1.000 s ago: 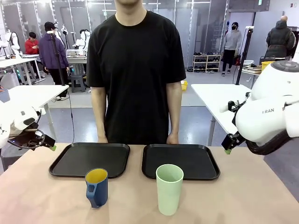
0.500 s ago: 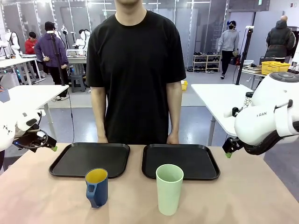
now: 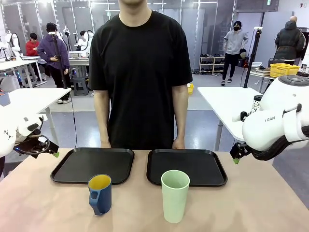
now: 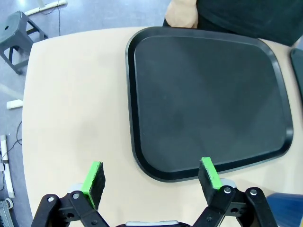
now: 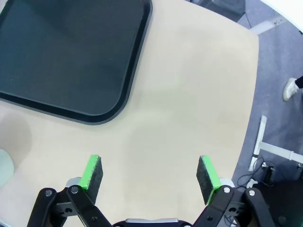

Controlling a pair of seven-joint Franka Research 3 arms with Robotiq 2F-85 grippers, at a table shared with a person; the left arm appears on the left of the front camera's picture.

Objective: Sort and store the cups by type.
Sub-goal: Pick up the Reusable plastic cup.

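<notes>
We found the pale-green tumbler [image 3: 175,195] standing upright, mouth up, at the near side of the table [image 3: 251,203], before the right tray [image 3: 186,180]. The dark-blue mug [image 3: 100,194] stood upright to its left, before the left tray [image 3: 72,169], with its handle turned near-left. Our left gripper [image 4: 150,171] and right gripper [image 5: 149,171] hung wide apart and empty at the table's sides.

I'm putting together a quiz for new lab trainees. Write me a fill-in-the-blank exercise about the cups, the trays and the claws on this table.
1. The mug is dark blue outside and ____ inside.
2. The pale-green tumbler stands in front of the tray on the robot's ____.
3. The left claw hovers above the table with its jaws ____.
4. Of the two cups, only the ____ has a handle.

Missing words: yellow; right; open; mug
</notes>
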